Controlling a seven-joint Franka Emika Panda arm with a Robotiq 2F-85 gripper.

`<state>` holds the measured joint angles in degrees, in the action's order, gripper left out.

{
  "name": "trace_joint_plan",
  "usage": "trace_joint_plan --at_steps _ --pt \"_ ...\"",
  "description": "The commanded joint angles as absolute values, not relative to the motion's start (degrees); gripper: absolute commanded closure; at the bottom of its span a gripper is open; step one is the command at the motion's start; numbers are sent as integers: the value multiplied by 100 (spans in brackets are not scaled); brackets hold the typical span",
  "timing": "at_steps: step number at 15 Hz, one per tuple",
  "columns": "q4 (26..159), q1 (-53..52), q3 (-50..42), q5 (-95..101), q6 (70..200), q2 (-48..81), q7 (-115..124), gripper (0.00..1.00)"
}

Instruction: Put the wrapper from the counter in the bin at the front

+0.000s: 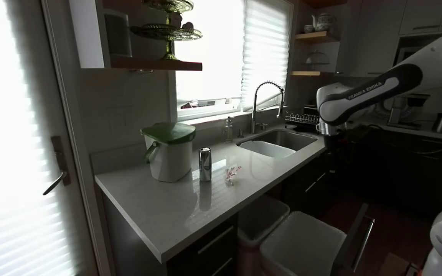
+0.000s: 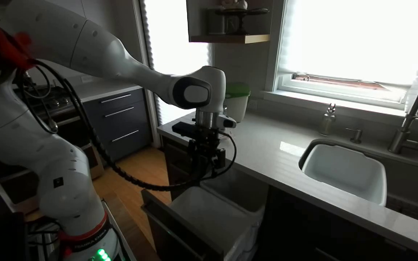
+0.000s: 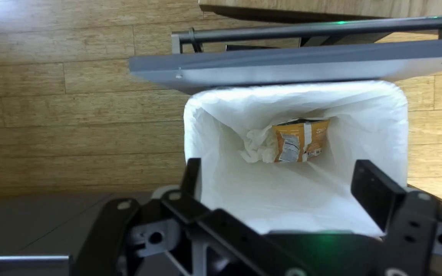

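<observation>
The wrapper (image 1: 231,175), a small crumpled translucent scrap with pinkish marks, lies on the light-grey counter (image 1: 140,207) beside a can. It is out of the wrist view. The bin (image 1: 301,245), pale and open-topped, stands in a pulled-out drawer below the counter's front edge; it also shows in an exterior view (image 2: 209,214). In the wrist view the bin (image 3: 301,87) has a white liner and holds an orange snack bag (image 3: 301,140) and crumpled white paper (image 3: 258,147). My gripper (image 3: 277,165) is open and empty, pointing down above the bin (image 2: 207,168).
A dark-and-silver can (image 1: 205,165) and a white pot with a green lid (image 1: 171,157) stand on the counter. A darker grey bin (image 1: 265,220) sits behind the pale one. The drawer front (image 1: 353,241) stands upright at the bin's outer side. A sink (image 1: 297,140) and tap (image 1: 254,111) are farther along.
</observation>
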<state>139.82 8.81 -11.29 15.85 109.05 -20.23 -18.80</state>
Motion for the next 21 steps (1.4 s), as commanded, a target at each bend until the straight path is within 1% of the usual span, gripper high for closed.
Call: trace_joint_plan --at_steps 1,5,10,15,17,18,19,21 --pt "13677 388 -853 1041 10771 -2002 -2133 0" --pt "13042 -111 -505 -64 10678 -1624 -1761 0" --pt "12098 -173 -168 -816 11116 -738 -441 0" --pt "11308 -97 -90 -806 11736 226 1040 0" --pt "11311 -131 -78 -538 12408 452 1657 0" --pt "11328 -161 -81 -287 12628 520 1687 0" --pt "11405 -122 -93 -561 12341 322 1330 0" --pt "11382 -138 -83 -415 12598 495 1496 0"
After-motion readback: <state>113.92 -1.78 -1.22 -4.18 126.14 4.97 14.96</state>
